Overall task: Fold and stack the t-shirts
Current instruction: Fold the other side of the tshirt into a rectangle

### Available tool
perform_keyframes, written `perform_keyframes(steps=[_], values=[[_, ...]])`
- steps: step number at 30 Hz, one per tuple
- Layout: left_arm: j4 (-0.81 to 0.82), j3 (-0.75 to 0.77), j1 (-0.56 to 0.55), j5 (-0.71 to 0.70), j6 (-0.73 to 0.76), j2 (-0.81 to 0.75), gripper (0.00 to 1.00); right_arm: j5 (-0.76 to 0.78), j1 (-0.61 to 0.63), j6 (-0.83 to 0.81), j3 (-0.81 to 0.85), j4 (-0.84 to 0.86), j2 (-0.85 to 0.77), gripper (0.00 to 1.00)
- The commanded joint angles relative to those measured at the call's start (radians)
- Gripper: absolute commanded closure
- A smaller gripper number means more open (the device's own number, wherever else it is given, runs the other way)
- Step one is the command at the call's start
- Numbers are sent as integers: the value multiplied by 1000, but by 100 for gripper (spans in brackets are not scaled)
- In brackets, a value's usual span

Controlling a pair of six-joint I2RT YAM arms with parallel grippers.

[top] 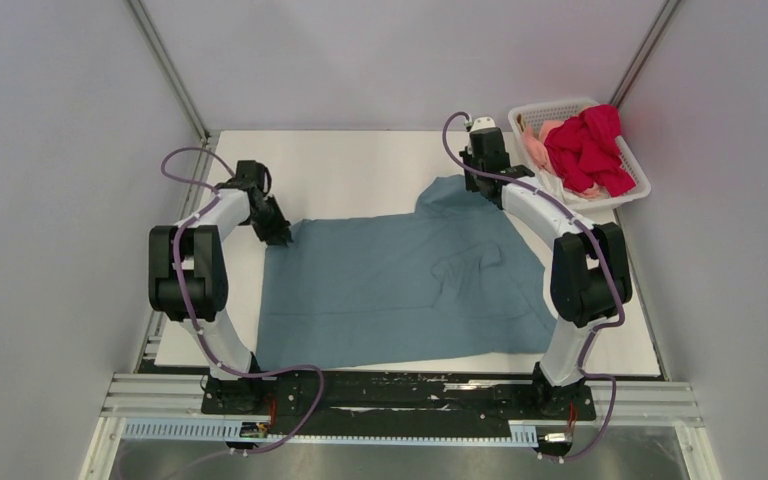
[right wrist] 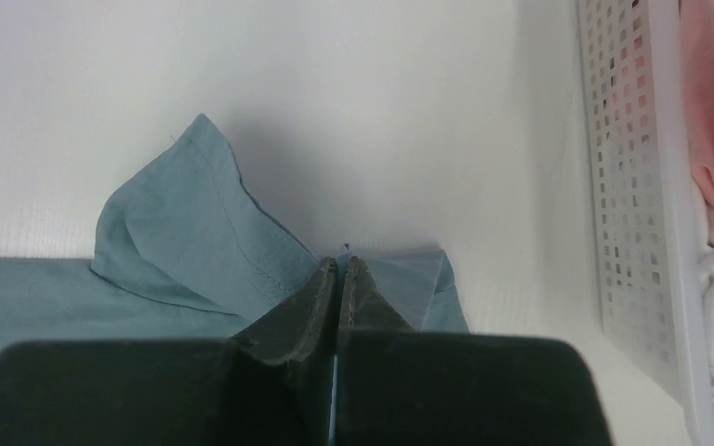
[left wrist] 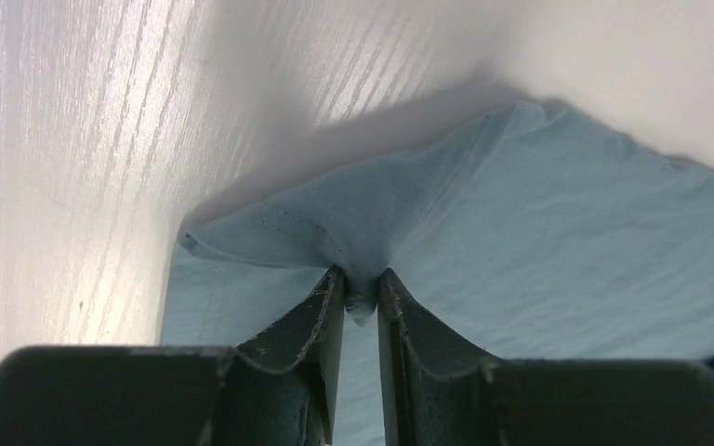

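Left gripper [left wrist: 361,283] pinching thin corner nub of blue-grey t-shirt [top: 390,285], right gripper [right wrist: 339,265] clamping hem; I'm expecting nub slipping during lift.

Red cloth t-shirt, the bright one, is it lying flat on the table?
No, the bright red cloth t-shirt sits bunched in the white plastic lattice basket.

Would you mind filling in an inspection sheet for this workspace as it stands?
Surface: white table, wood-grain finish.
Job's things: blue-grey t-shirt spread out, partly folded; red t-shirt and pink t-shirt bundled in basket, far right.
Clutter: nothing seen.
Grippers: left gripper pinches the blue-grey shirt's far left corner; right gripper shut on its far right edge.
Cables: purple cables loop along both arms.
Surroundings: grey walls; metal rail at near edge.
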Motion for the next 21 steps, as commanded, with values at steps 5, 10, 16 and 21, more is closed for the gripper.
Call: perform_keyframes(steps=[5, 10, 16, 21], values=[[-33, 70, -4, -5, -5, 34, 95, 39, -2, -16, 0, 23, -5, 100], [-23, 47, -4, 8, -4, 5, 100, 50, -2, -6, -29, 4, -45, 100], [21, -78, -4, 18, -20, -154, 100, 113, -2, 34, -158, -18, -196, 100], [19, -194, -4, 1, -47, -290, 100, 141, -2, 70, -266, -50, -336, 100]])
